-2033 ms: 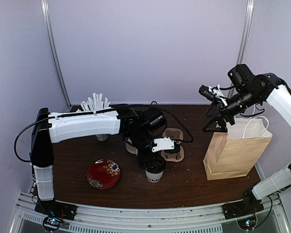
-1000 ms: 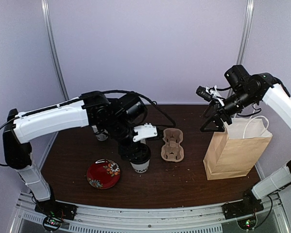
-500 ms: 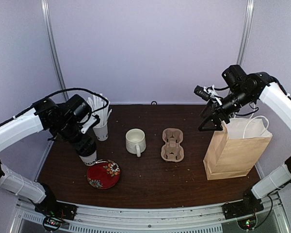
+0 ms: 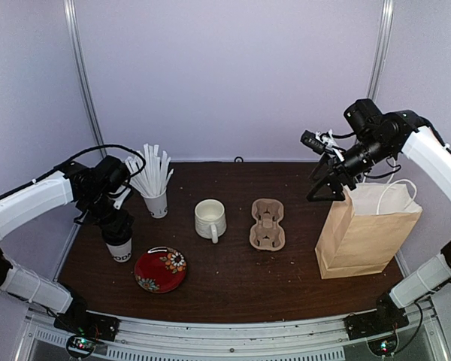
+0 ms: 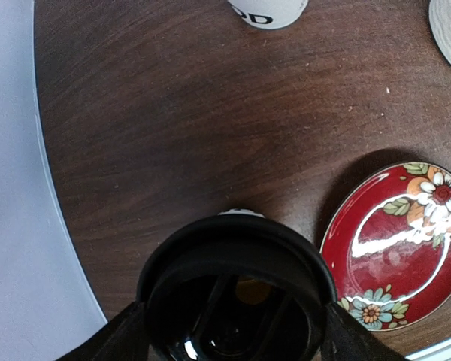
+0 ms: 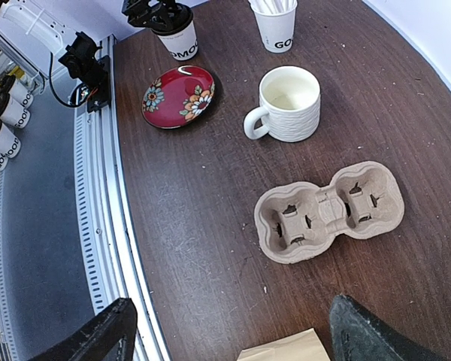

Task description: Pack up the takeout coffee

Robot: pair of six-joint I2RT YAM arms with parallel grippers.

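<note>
— Where does the takeout coffee [image 4: 120,248] stand?
— At ten o'clock of the red plate [image 4: 160,269], just beside it, under the left gripper [image 4: 117,227]. The left wrist view shows only its black lid [image 5: 237,289]; the cup wall is hidden.
— Gripped?
— The fingers [image 5: 124,342] hug the lid's sides, but whether they press it cannot be told. The right gripper [image 4: 328,195] gapes wide, holding nothing, above the paper bag [image 4: 364,233] at its eleven o'clock corner.

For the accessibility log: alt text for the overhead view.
The left gripper grips a lidded coffee cup at the left of the table, beside a red plate. A cup of straws, a mug and a cup carrier stand to its right; the right gripper hangs open near a paper bag.
</note>
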